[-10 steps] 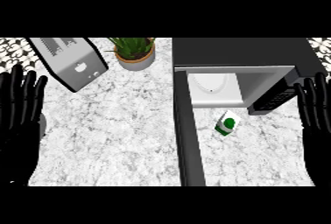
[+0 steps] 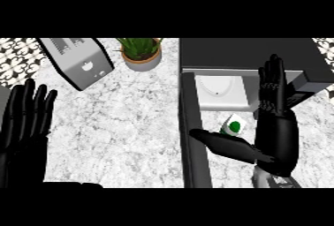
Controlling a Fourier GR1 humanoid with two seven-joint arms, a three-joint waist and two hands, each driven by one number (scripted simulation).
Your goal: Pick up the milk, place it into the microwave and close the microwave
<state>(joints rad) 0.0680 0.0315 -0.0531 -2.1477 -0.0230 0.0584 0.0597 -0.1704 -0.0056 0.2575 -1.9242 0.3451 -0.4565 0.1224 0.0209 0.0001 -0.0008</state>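
Note:
The milk is a small white carton with a green round mark, standing on the counter just in front of the open microwave. The microwave's white inside shows, and its dark door swings out toward me as a long strip. My right hand is open, fingers straight and pointing away from me, thumb stretched left under the carton; the palm stands just right of the milk. My left hand rests open at the left edge, fingers up.
A silver toaster lies at the back left. A potted green plant stands beside it, left of the microwave. Marble counter spreads between my left hand and the door.
My right hand has moved in from the right edge toward the milk, and now stands beside it with the thumb under it. The left hand has barely shifted.

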